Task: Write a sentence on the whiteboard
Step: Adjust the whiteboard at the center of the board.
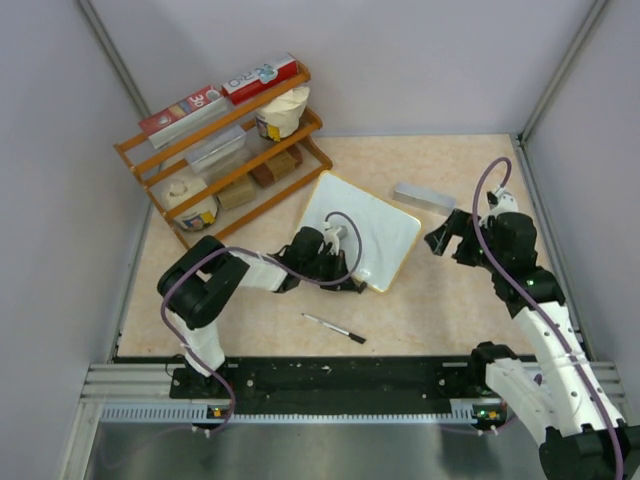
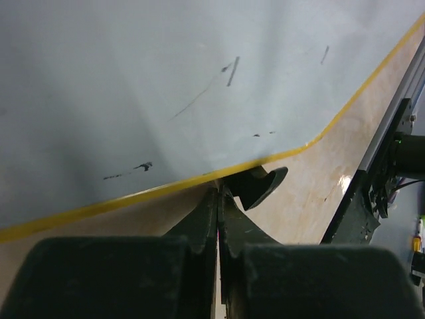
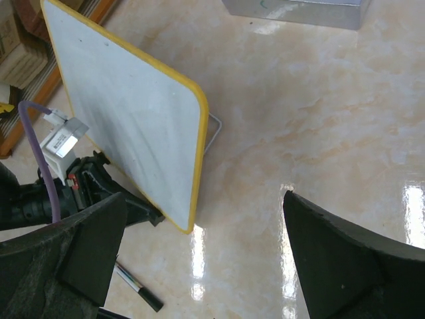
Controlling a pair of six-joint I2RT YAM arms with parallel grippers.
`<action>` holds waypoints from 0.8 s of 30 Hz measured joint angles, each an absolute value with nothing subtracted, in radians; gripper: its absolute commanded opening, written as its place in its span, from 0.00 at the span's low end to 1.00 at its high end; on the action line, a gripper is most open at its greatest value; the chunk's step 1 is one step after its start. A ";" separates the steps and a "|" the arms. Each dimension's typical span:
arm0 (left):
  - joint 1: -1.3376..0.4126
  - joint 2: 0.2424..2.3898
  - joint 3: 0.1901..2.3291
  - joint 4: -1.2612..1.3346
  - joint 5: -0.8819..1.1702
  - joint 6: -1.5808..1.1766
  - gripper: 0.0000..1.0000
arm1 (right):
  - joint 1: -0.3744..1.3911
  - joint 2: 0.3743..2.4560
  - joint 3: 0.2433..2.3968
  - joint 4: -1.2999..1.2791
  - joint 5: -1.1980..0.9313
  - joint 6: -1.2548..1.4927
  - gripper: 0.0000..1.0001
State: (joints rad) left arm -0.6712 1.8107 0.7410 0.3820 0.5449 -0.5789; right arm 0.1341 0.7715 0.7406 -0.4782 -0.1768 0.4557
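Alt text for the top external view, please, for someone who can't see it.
A whiteboard with a tan frame stands tilted at centre, the left claw shut at its near edge and the right claw open just to its right. A black marker lies loose in front of it; a grey block and a stocked wooden rack sit behind.

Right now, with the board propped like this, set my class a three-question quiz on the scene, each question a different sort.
1. True or false: the right gripper is shut on the marker.
2. Where does the marker lie? A: on the table, apart from the whiteboard. B: in the wooden rack. C: on the grey block.
3. What is written on the whiteboard?
Key: 1 false, it stands open. 2 A. 3 Only a few stray marks, no words.
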 measured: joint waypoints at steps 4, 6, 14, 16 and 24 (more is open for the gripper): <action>-0.764 1.858 0.794 0.402 0.520 -0.603 0.00 | 0.134 0.752 0.741 -0.485 -0.169 0.455 0.99; -0.805 1.900 0.847 0.400 0.517 -0.611 0.01 | 0.134 0.746 0.741 -0.487 -0.164 0.453 0.99; -0.918 2.097 1.140 0.358 0.488 -0.628 0.06 | 0.134 0.741 0.742 -0.512 -0.146 0.437 0.99; -0.928 2.103 1.153 0.356 0.471 -0.628 0.10 | 0.134 0.737 0.744 -0.523 -0.139 0.430 0.99; -0.930 1.920 0.968 0.352 0.399 -0.581 0.35 | 0.134 0.714 0.769 -0.542 -0.133 0.418 0.99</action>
